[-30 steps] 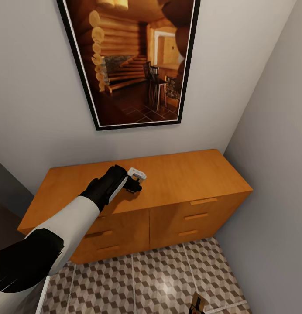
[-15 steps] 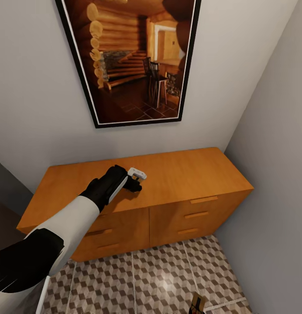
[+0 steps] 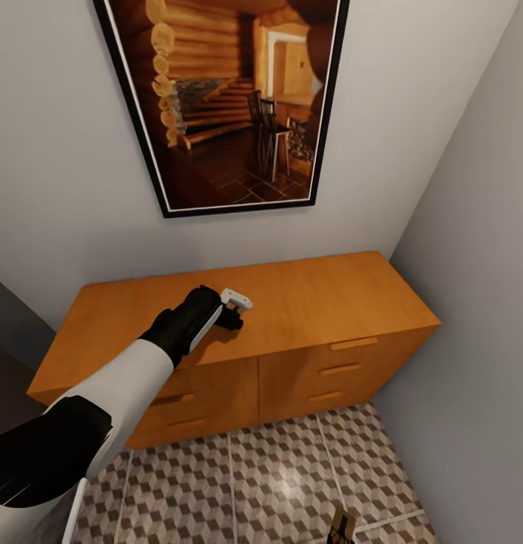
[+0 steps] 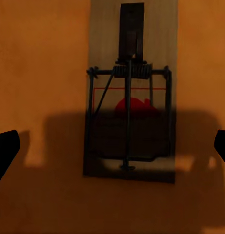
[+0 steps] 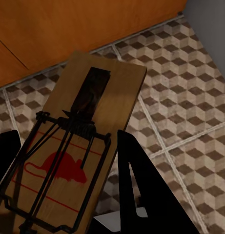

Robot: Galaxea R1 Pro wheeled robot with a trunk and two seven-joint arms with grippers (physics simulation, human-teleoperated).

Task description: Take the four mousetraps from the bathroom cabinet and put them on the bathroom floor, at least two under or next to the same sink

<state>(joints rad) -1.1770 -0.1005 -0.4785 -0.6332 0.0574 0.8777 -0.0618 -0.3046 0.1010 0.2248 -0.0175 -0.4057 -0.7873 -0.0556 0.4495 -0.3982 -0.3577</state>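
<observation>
Mousetrap, a flat tan wooden board [image 4: 129, 92] with dark wire spring and red mouse print, lies flat on the wide orange-brown wooden cabinet [image 3: 329, 298], its long axis along the left claw [image 4: 112, 146], whose black fingers stand wide apart, gripping nothing. The right claw [image 5: 68, 161] clamps a second such mousetrap [image 5: 90, 126] above the cube-patterned tile floor [image 5: 190, 107].

Mousetraps: two counted. One [image 4: 129, 92] lies flat on the cabinet [image 3: 322, 302] top, directly below the left gripper [image 4: 112, 146] and between its spread fingertips. One [image 5: 75, 156] is clamped in the right gripper [image 5: 68, 161], above the floor [image 5: 190, 97].
Cabinets: one; five drawer handles clearly visible.
Framed pictures [image 3: 224, 106]: one.
Grippers: two.
</observation>
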